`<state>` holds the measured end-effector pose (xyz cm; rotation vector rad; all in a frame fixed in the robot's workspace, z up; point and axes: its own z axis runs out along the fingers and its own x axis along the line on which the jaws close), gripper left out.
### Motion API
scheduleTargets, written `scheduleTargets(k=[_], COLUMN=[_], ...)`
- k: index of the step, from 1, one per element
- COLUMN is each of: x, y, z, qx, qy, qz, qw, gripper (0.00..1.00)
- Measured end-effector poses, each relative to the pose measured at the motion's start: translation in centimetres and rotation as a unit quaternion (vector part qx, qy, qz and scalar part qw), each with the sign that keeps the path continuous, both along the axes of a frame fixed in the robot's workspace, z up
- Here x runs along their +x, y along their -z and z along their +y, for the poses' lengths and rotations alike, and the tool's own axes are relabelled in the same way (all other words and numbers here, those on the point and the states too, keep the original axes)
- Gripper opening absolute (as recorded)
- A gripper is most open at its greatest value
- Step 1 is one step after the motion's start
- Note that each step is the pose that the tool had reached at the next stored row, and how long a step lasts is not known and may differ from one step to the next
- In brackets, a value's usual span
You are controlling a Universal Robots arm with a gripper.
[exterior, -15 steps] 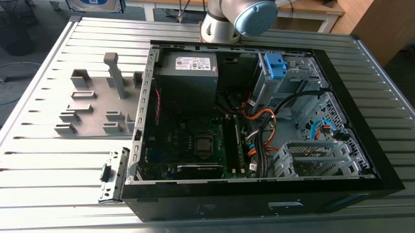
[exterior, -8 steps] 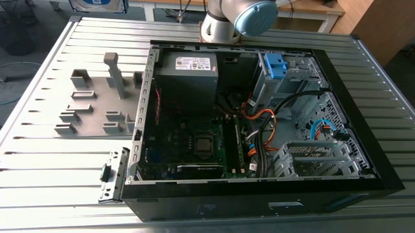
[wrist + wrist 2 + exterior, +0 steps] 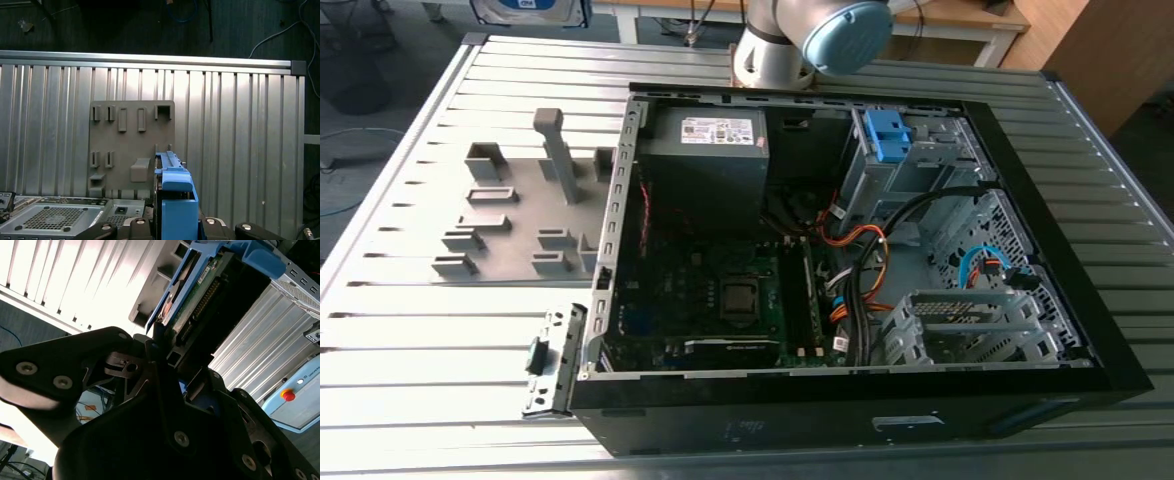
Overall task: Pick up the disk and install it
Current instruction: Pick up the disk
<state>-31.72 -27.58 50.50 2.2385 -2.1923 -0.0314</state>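
Jaws are clamped on the disk [image 3: 195, 287], one on each side of its blue caddy, so the gripper [image 3: 175, 352] has it firmly in hand. In the second wrist view the disk stands edge-on between the black fingers [image 3: 155, 347], with its green circuit board and dark connector row facing the camera and the blue frame running along its far edge. In the first wrist view the disk [image 3: 174, 192] rises upright from the gripper [image 3: 175, 222], held clear above the ribbed metal table [image 3: 250, 125]. Behind it on the table lies a grey fixture plate [image 3: 130, 145] with slots and raised blocks, and a corner of the computer case [image 3: 55, 215] shows nearby.

In the exterior view the open case [image 3: 1067, 300] lies on its side on the table [image 3: 427, 330], with the plate [image 3: 507, 220] just beside it on the exterior view's left. Inside the case sit a grey power supply [image 3: 707, 150] and a blue bracket [image 3: 886, 135] in the drive bay. The arm [image 3: 814, 35] stands beyond the case's far edge.
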Motion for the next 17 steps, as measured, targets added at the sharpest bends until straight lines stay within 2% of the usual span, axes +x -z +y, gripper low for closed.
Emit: scheduleTargets(k=[17], x=[1.65], y=[0.0], z=[0.0], qx=[0.0], qy=[0.0], qz=[0.0], qw=[1.0], gripper=[0.36])
